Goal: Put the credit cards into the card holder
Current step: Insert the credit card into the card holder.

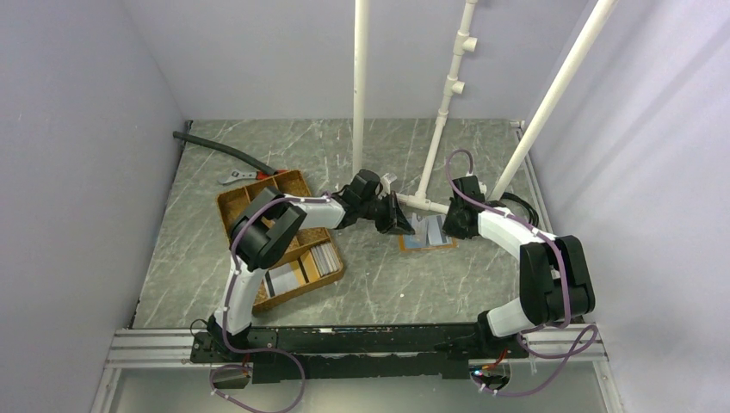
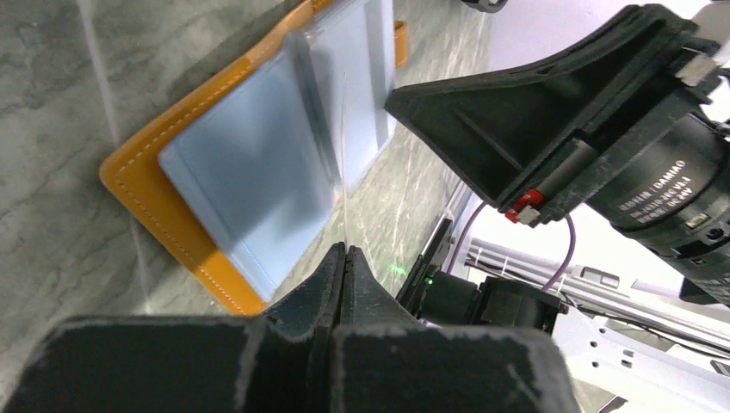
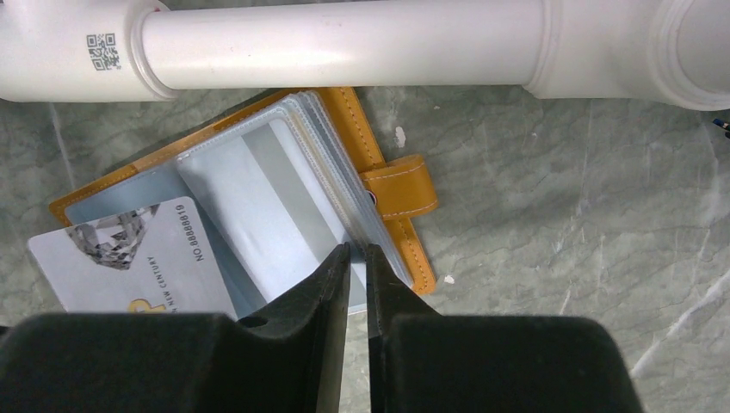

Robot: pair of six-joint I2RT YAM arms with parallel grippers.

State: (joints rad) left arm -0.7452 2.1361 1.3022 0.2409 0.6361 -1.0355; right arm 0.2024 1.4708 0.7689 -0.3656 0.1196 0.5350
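- Orange-tan leather card holder (image 3: 400,185) lies open on the grey marbled table (image 3: 559,215), under a white plastic pipe (image 3: 344,43).
- I see a grey-white credit card (image 3: 129,258) overhanging one page.
- Left pincer (image 2: 344,249) is clamped on the credit card.
- Right pincer (image 3: 357,254) is barely parted at the sleeves; I cannot tell whether it grips.

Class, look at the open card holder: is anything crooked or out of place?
Yes. One grey card is held tilted over one page of the card holder, overhanging its orange edge instead of sitting square in a clear sleeve. Whether it is partly tucked in cannot be told.
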